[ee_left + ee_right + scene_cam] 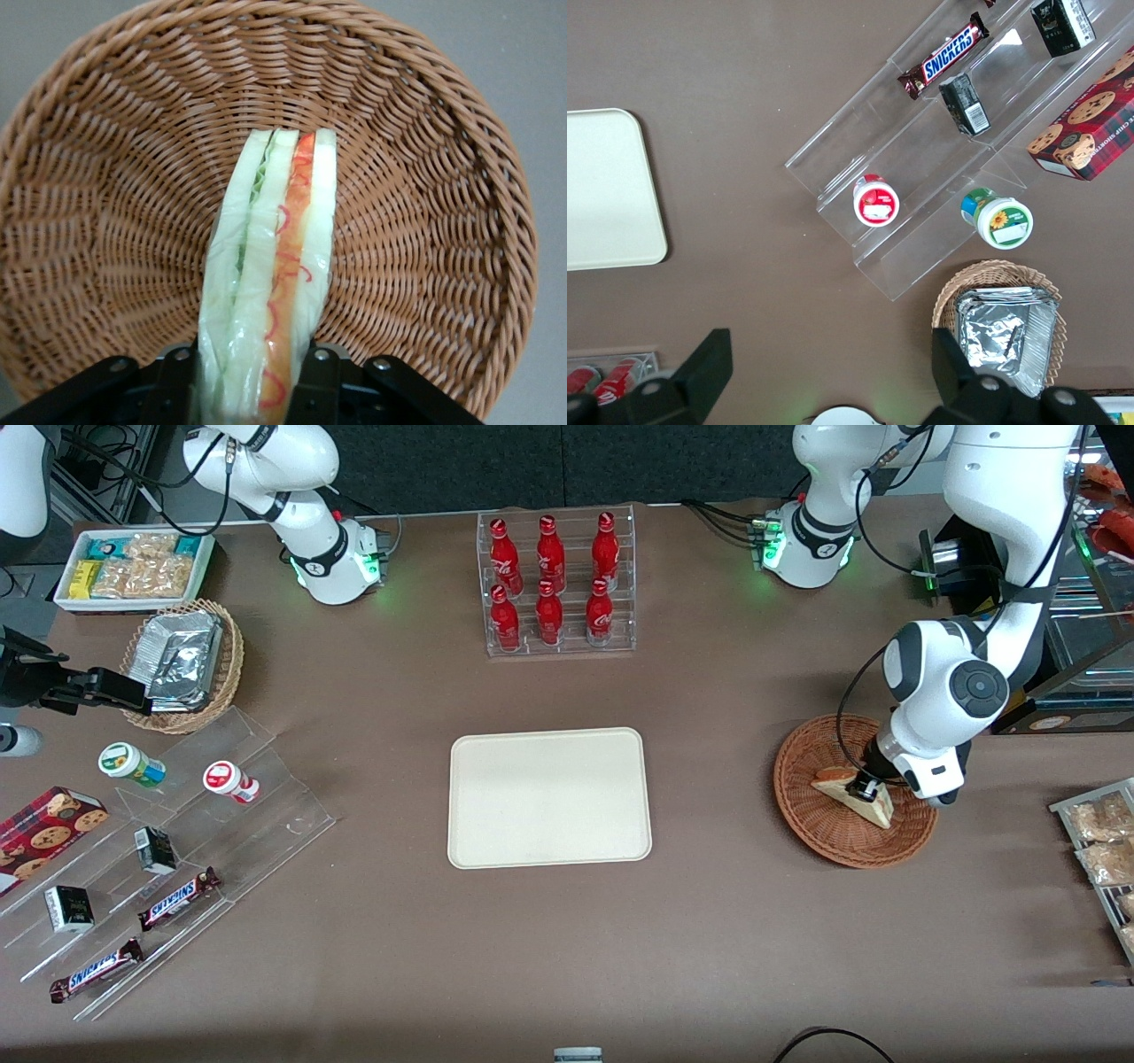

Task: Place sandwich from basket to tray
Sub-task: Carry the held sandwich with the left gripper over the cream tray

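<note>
Looking at the front view, you have the gripper (864, 786) down inside the basket (802, 797), at the working arm's end of the table. Its fingers (323, 376) sit on either side of the sandwich (873, 804), pressed against the two bread faces, so the claw is closed to the wedge's thickness and has hold of it. In the wrist view the sandwich (275, 283) stands on edge between the black fingertips, cut side toward the camera, with green filling next to one slice and red-orange next to the other. You cannot tell from either view whether the wedge is resting on the weave or just clear of it; it is within the basket (425, 177) rim either way.

The tray (549, 797) lies flat mid-table, well apart from the basket, with nothing on it. Farther from the camera than the tray you have a clear rack of red bottles (551, 584). Toward the parked arm's end lie a tan basket of foil packs (182, 664), a white bin of snacks (133, 567), and a clear stepped stand (177, 850) holding candy bars (177, 897) and small cartons.
</note>
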